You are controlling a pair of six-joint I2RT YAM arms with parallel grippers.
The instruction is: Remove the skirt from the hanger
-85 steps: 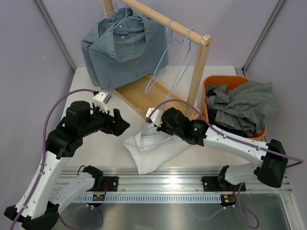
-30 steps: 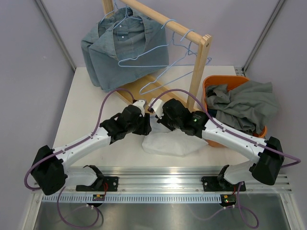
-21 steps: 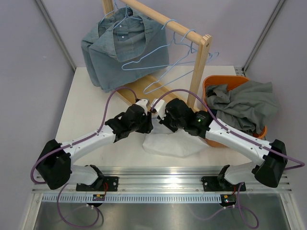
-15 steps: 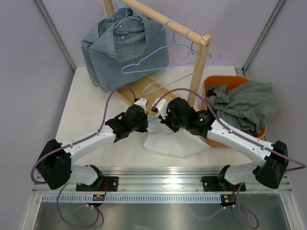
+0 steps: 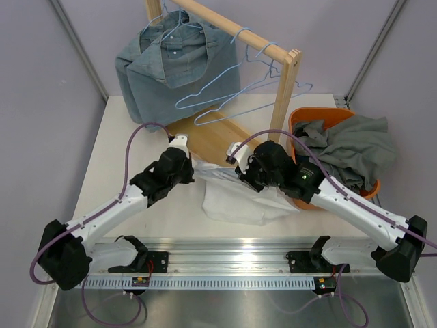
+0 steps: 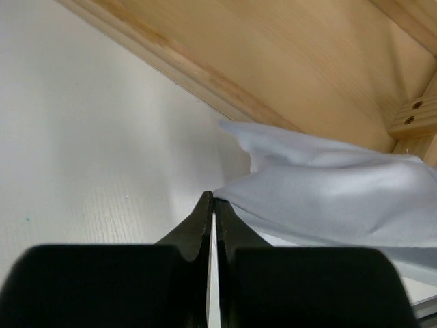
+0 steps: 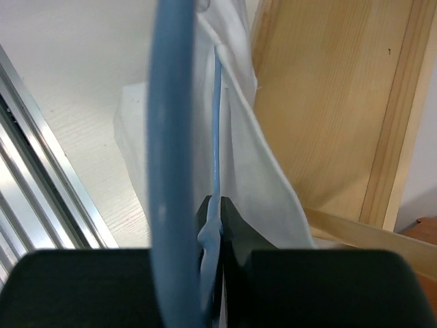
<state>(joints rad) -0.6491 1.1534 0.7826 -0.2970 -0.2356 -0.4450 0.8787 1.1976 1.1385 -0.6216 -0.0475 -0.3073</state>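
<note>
The skirt (image 5: 232, 201), white and thin, lies crumpled on the table (image 5: 130, 147) in front of the arm bases. Its upper edge is drawn into a taut band running left to right. The rest of the cloth falls from that band toward the near edge of the table.

The hanger (image 7: 216, 123), of blue wire, sits at the right end of the band. In the right wrist view the fabric drapes down along the wire.

The right gripper (image 7: 216, 205) has its jaws nearly together, clamped on the wire with cloth alongside. The left gripper (image 6: 211, 199) has its jaws fully together. Its tips meet the free left edge of the fabric and appear to nip it, though the pinch itself is too fine to confirm.

The long axis of the stretched edge therefore joins the two grippers. The cloth lies to the right of the left gripper, and the wire is at the right gripper. The left arm is nearer the loose end.

Judged from this, the next move turns on separating the grippers along that axis, so that the fabric slides leftward off the wire.

The base board of the wooden rack (image 5: 212, 133) lies just beyond the band.
</note>
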